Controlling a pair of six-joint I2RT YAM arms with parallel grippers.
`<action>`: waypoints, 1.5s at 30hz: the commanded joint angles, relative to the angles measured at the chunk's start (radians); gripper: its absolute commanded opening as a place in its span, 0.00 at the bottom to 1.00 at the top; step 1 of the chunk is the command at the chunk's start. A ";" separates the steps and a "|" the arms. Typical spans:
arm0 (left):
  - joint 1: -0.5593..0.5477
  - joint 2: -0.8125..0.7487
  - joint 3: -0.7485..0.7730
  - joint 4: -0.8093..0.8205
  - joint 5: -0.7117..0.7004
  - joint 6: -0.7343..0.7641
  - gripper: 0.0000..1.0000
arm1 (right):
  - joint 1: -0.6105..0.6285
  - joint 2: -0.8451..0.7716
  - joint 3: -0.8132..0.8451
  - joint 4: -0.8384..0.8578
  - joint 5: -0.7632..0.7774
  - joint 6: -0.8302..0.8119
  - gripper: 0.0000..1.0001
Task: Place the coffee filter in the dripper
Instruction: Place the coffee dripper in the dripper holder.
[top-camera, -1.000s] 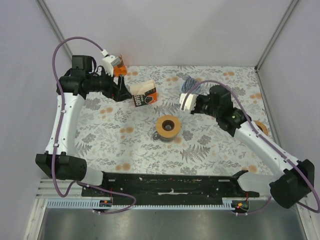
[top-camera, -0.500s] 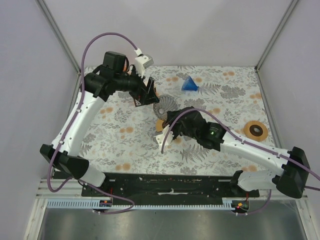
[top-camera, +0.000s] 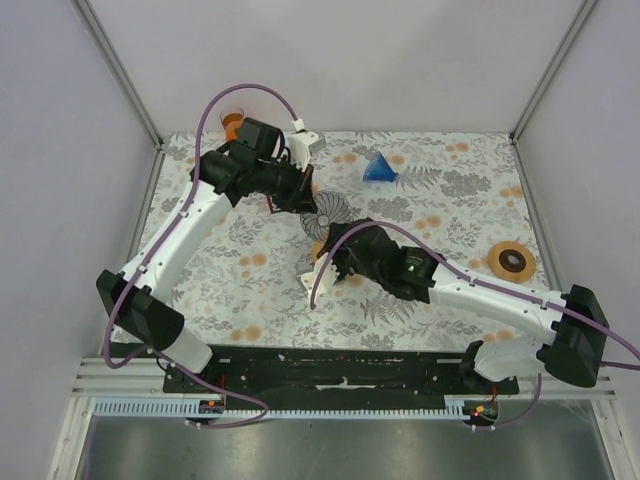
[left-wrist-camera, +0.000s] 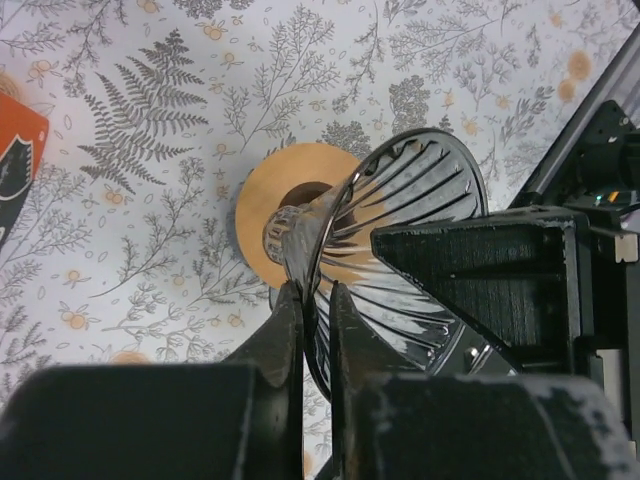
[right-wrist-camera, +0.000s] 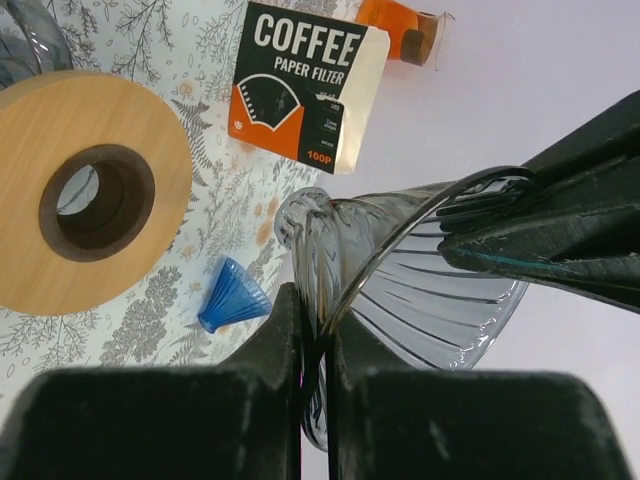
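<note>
My right hand (right-wrist-camera: 316, 325) is pressed together on the thin rim of the glass dripper (left-wrist-camera: 410, 220), pinching it. Well below it on the counter (top-camera: 450, 200) lies the wooden ring (right-wrist-camera: 100, 110) that I take to be its stand. My left hand (left-wrist-camera: 317, 300) pinches the same rim from the far side, so the dripper hangs between both hands, its narrow neck in the air, well clear of the ring. I judge the step in hand is passing the glass from my right hand to my left. That means keeping the left hand's grip while the right lets go, and not twisting one hand against the other, since glass held at two points could slip or crack. Only then should the glass be lowered to the ring. The neck does not yet touch the wood. Beyond the dripper lies the pack of paper filters (right-wrist-camera: 300, 85). From above my left arm hides most of it, and I see no loose filter. Farther back lie a blue cone (right-wrist-camera: 232, 295) and an orange thing (right-wrist-camera: 400, 25) I cannot identify.
</note>
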 joint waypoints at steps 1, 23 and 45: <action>0.024 0.004 -0.006 -0.006 0.074 0.041 0.02 | 0.006 -0.049 0.066 0.047 -0.020 0.035 0.02; 0.109 -0.027 -0.132 0.170 0.117 -0.264 0.02 | -0.327 0.104 0.496 -0.290 -0.405 1.594 0.80; 0.082 -0.043 -0.240 0.187 0.180 -0.311 0.02 | -0.331 0.322 0.564 -0.668 -0.388 1.616 0.00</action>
